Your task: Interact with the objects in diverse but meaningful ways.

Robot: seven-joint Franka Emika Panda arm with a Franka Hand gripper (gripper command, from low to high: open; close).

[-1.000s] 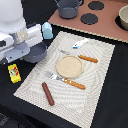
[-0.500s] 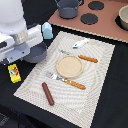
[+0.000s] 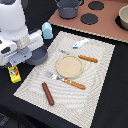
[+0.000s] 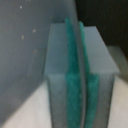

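My gripper (image 4: 79, 75) is at the exterior view's left, its fingers hidden there under the white arm (image 3: 17, 35). In the wrist view the green pads (image 4: 70, 85) are pressed onto a thin grey edge, which looks like the rim of the grey frying pan (image 3: 40, 57). The pan's handle is hidden. The pale blue carton (image 3: 47, 31) stands just behind the pan. The yellow packet with a red mark (image 3: 14, 74) lies on the black table in front of the arm. The brown sausage (image 3: 48, 93) and the white-and-blue fish (image 3: 80, 44) lie on the striped mat (image 3: 100, 75).
A round wooden plate (image 3: 69, 66) sits mid-mat between an orange-handled fork (image 3: 65, 80) and knife (image 3: 82, 57). A toy stove (image 3: 102, 25) with a grey pot (image 3: 68, 7) and a bowl (image 3: 123, 17) stands at the back.
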